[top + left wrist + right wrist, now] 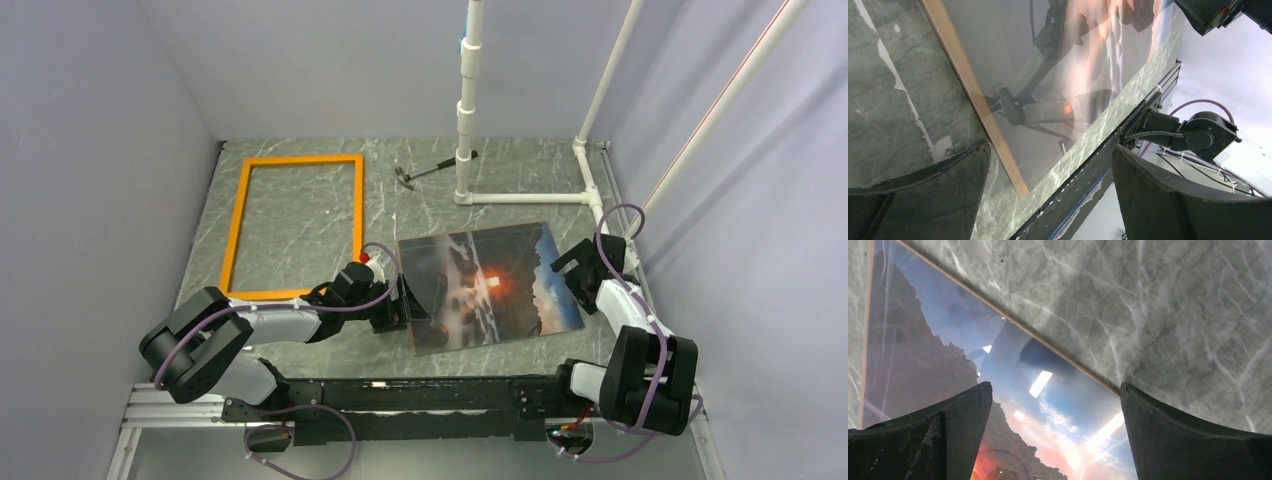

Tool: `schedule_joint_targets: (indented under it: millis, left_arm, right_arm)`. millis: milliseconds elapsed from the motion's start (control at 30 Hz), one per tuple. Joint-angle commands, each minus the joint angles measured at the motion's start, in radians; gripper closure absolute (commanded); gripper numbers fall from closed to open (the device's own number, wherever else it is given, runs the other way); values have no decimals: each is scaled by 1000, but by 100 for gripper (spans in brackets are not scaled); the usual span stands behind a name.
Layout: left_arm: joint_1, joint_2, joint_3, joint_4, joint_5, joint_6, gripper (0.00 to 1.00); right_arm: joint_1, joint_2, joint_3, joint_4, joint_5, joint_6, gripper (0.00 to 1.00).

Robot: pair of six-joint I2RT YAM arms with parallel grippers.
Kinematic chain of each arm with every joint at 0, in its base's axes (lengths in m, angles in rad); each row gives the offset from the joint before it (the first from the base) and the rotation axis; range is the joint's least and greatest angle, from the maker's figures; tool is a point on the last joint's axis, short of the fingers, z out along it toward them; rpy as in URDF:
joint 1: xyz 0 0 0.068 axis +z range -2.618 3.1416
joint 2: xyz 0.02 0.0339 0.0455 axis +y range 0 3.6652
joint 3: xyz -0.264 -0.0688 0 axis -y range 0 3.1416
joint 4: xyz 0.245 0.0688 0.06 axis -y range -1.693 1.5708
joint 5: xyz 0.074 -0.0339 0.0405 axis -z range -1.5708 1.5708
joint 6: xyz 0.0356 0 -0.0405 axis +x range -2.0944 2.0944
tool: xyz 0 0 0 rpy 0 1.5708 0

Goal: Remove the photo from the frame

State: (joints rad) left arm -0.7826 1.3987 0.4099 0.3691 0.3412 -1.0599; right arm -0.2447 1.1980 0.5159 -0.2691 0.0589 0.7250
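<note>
The photo (490,285) lies flat and face up on the marble table, showing dark rocks, an orange glow and blue sky. The orange frame (293,225) lies empty to its left, apart from it. My left gripper (405,305) stands open at the photo's left edge; in the left wrist view the photo's brown-edged near corner (1015,180) lies between the fingers, untouched. At the photo's right edge my right gripper (572,270) hangs open; in its wrist view the photo (1048,410) and its edge run under the spread fingers.
A small hammer (420,173) lies at the back beside a white pipe stand (465,110), whose base (530,198) runs along the table behind the photo. Grey walls close in left, back and right. The black rail (1128,130) marks the table's near edge.
</note>
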Motion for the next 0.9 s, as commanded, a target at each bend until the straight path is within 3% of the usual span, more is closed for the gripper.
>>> schedule_joint_targets:
  millis: [0,233,500,867]
  left_arm:
    - [-4,-14,11,17,-15,10,8]
    - [-4,12,31,51,11,4,9]
    - [-4,-55,31,22,2,-4,9]
    - [-4,-102,55,-6,3,-10,9]
  right_arm:
    - [39,-31,79,-92,83,-73,0]
    - [316,-40,160,-170,357,-114,0]
    - [542,134,236,-161,342,-180,0]
    - [582,123,263,-157,295,-160,0]
